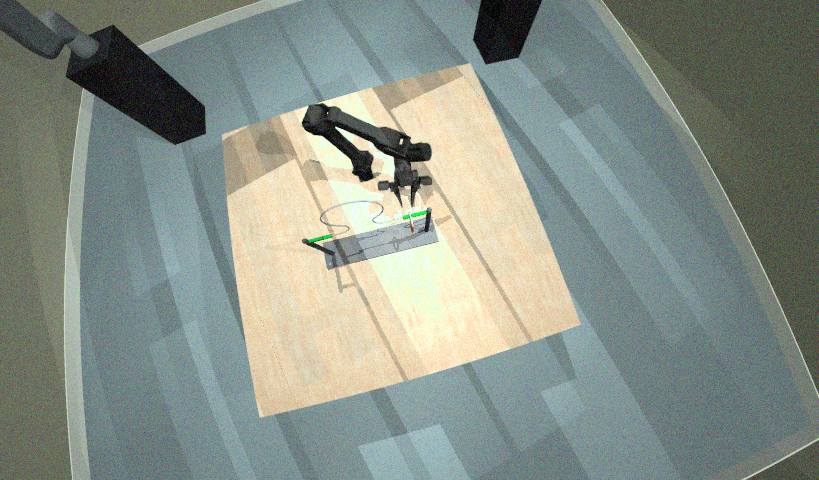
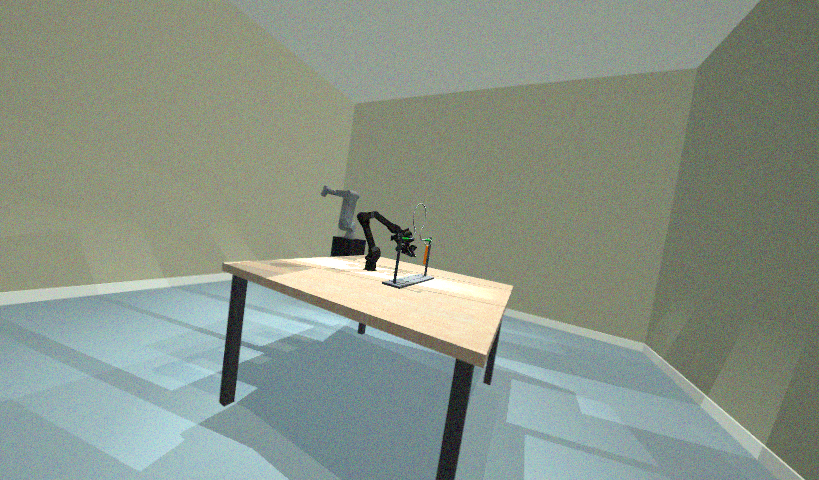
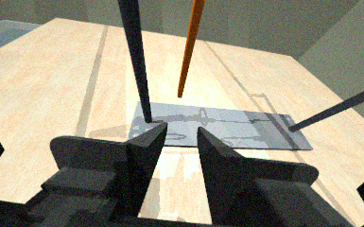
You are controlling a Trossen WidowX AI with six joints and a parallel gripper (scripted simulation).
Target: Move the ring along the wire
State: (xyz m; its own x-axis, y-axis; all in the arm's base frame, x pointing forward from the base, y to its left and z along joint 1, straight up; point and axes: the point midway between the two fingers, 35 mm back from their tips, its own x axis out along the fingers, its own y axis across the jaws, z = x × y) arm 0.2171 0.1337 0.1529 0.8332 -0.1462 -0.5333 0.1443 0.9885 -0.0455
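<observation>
The gripper (image 3: 181,137) stands spread, its two dark fingers parted with nothing but bare air and the table (image 3: 42,80) showing between them; the orange handle (image 3: 190,47) hangs free beyond the fingertips, well apart from them in the wrist view. That fits the closing step of the task as I judge it: the ring is left to hang by its own weight, so the handle drops straight down beside the near post (image 3: 136,61), its lower end above the grey base plate (image 3: 226,125). In the top view the handle (image 1: 412,222) sits just beside the right-hand post (image 1: 427,218), under the short green part of the wire (image 1: 418,212), while the other green part (image 1: 319,238) lies at the far left end of the plate and the thin grey loop of wire (image 1: 353,209) arches between them. The ring itself is too small to make out, so I cannot tell whether the wire runs through it. The arm (image 2: 380,228) is set on the far side of the frame from the exterior camera, a position from which it can back off without crossing the grey wire. What remains, by my reading, is only to withdraw until nothing touches.
</observation>
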